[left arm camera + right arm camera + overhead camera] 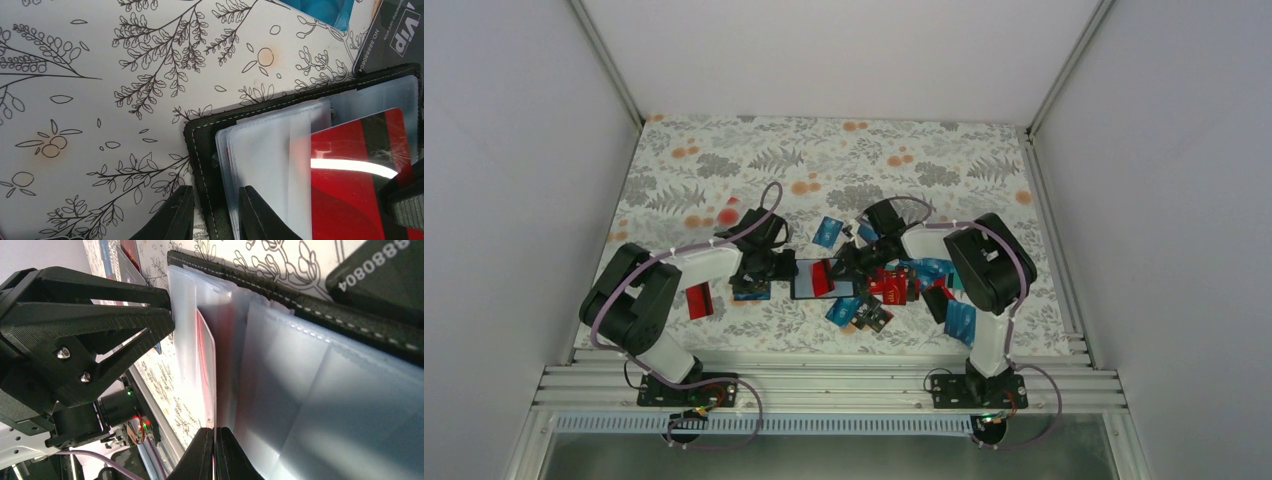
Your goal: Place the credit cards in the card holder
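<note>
The card holder (pixel 809 283) lies open on the patterned cloth, its black stitched cover (pixel 202 150) and clear sleeves (pixel 260 165) facing up. My left gripper (pixel 212 217) is closed narrowly on the cover's left edge, one finger outside it and the other on the sleeves. My right gripper (pixel 215 452) is shut on a red card (pixel 360 170) with a black stripe, seen edge-on in the right wrist view. The card's leading end sits under a clear sleeve. In the top view the two grippers, left (pixel 776 268) and right (pixel 849 263), meet over the holder.
Loose credit cards lie scattered right of the holder (pixel 919 280), with a blue one (pixel 827 232) behind it and a red one (pixel 699 300) at the left. A black VIP card (pixel 395 40) lies close to the holder's far corner. White walls enclose the table.
</note>
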`<state>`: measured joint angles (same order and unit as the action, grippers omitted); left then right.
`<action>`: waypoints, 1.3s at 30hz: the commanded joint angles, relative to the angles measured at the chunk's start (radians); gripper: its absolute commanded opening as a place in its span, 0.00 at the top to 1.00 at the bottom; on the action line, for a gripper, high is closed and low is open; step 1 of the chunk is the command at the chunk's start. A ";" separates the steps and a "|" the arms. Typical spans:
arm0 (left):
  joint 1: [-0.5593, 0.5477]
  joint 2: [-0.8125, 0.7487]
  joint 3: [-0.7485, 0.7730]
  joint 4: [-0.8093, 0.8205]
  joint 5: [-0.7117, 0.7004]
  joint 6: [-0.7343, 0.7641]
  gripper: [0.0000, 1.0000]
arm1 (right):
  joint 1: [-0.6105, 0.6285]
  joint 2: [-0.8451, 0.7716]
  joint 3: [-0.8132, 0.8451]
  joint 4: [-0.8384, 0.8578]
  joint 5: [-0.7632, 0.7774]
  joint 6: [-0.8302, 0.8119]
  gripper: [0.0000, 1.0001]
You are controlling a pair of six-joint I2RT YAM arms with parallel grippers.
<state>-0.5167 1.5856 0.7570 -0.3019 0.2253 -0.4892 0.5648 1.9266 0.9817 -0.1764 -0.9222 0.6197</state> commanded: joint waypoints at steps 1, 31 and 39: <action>0.004 0.003 -0.025 0.008 0.027 -0.002 0.77 | 0.012 0.028 0.020 0.047 0.004 0.011 0.96; 0.004 -0.060 -0.070 -0.007 0.083 -0.070 0.78 | 0.103 0.013 -0.093 0.289 0.159 0.217 0.96; 0.004 -0.103 -0.102 0.000 0.093 -0.118 0.76 | 0.128 0.013 -0.143 0.371 0.197 0.290 0.96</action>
<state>-0.5129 1.5124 0.6735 -0.2920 0.3027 -0.5713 0.6651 1.9385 0.8772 0.1745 -0.8040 0.8597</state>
